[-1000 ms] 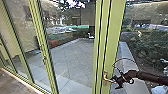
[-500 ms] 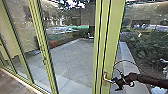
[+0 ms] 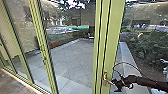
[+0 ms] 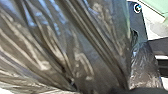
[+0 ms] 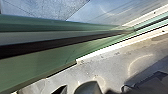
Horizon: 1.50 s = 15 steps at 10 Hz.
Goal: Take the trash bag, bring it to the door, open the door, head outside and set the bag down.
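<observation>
At the door handle (image 3: 106, 80), on the green door frame (image 3: 113, 37), my right gripper (image 3: 114, 84) stands open, its tip against the lever's end. The lever slopes downward from its plate. In the right wrist view my right gripper (image 5: 71, 89) has its two dark fingertips apart beside the green door frame (image 5: 32, 67). The dark, shiny trash bag (image 4: 82, 45) looms close in the left wrist view. Its folds draw together at my left gripper, which is shut on it; the fingers themselves are hidden behind the plastic.
Tall glass panes with green posts (image 3: 41, 37) run to the left. Beyond the glass lie a paved yard (image 3: 72, 58), a pale low ledge (image 3: 127, 60) and bushes (image 3: 147, 45). A pale sill (image 5: 120, 46) edges the door's foot.
My right gripper and forearm have dropped a little, and the handle's lever slopes down more steeply than before. The door frame looks unmoved.
</observation>
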Motion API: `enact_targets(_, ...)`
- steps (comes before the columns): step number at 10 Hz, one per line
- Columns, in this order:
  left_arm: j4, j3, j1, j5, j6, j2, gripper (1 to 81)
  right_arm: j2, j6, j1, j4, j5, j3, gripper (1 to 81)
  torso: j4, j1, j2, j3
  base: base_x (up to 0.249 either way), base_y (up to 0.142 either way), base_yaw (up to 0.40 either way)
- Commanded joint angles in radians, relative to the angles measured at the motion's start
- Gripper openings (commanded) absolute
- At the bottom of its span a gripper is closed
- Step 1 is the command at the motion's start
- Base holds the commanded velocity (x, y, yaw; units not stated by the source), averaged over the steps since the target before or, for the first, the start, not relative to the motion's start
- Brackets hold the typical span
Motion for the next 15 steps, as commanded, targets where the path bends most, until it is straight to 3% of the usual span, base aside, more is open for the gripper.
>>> enact_targets(1,-0.005,-0.011,-0.035,0.082,0.002,0.011,1.0,0.095,0.016,-0.005,-0.032,-0.14,-0.071,81.1,0.0,0.0,0.0,0.0,0.0,0.0,0.0)
enact_targets(6,-0.004,-0.011,-0.035,0.09,0.002,0.011,1.0,0.154,0.015,-0.089,-0.117,-0.129,-0.106,81.1,0.0,0.0,0.0,0.0,0.0,0.0,0.0)
enact_targets(13,-0.005,-0.011,-0.034,0.09,0.002,0.011,1.0,0.212,0.012,-0.122,-0.143,-0.14,-0.195,81.1,-0.001,-0.003,-0.002,0.002,0.0,0.0,0.0)
enact_targets(15,-0.005,-0.011,-0.034,0.091,0.002,0.01,1.0,0.208,0.012,-0.119,-0.14,-0.14,-0.198,81.1,-0.002,-0.003,-0.003,-0.054,0.0,0.0,0.0)
